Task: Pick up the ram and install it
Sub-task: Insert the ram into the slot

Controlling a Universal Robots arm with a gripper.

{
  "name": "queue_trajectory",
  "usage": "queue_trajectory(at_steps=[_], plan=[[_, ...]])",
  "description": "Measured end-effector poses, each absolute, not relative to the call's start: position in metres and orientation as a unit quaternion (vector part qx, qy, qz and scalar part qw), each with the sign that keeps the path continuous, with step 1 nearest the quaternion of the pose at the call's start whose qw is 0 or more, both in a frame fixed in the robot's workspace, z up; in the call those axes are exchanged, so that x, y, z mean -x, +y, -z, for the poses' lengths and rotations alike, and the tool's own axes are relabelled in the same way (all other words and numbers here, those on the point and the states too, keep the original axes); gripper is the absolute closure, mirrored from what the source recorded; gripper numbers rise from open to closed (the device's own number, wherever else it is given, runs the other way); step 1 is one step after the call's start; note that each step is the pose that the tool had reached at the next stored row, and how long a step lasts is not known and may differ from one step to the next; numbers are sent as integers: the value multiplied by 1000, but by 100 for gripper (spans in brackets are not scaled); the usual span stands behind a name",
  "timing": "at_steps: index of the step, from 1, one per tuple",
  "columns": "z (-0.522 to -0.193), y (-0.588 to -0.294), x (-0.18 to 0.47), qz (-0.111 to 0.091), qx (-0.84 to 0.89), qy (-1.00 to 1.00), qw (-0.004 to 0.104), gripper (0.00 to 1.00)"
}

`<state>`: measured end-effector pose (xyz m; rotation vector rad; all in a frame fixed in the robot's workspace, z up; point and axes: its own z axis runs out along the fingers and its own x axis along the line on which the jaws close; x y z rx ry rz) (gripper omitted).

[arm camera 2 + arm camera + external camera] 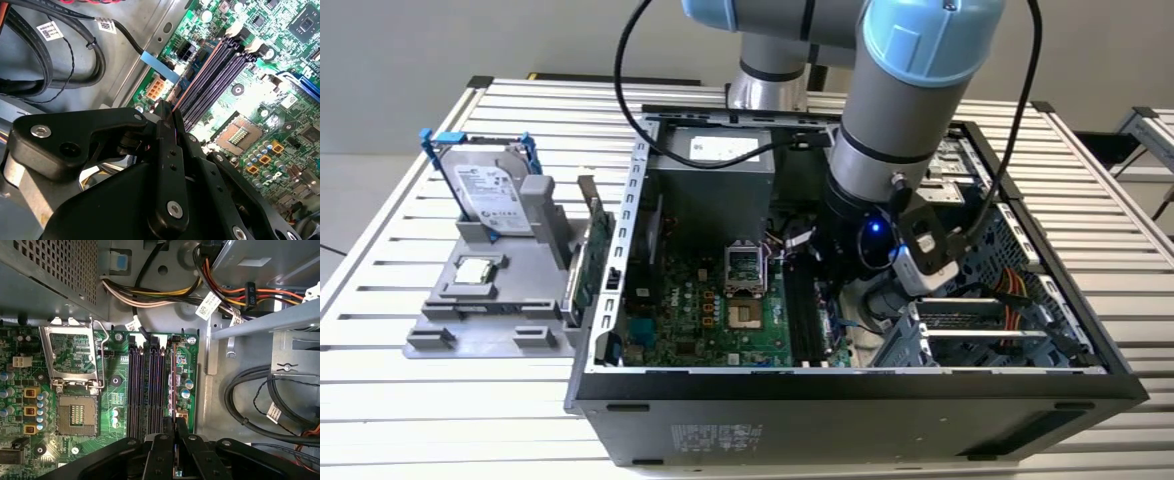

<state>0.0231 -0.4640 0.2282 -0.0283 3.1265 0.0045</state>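
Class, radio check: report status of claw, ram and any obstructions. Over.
Claw shut on the ram, low inside the case. Ram edge-on along the memory slots; seating unclear. Nothing across the slots; black cables off to the side.

Open computer case (854,390) on slatted table (454,400), green motherboard (707,320) inside, processor socket (75,415) bare. To the exterior view's left, grey fixture (480,320) holding upright hard drive (494,195) in blue bracket, green expansion card (594,262) just beside the case.
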Motion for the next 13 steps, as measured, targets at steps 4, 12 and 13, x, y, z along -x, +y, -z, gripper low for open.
queue_trajectory(at_steps=[4,12,13], plan=[[-228,-465,-23,-1,11,1000,8,100],[-228,-465,-23,-1,14,1000,8,100],[-228,-465,-23,-2,14,1000,8,100]])
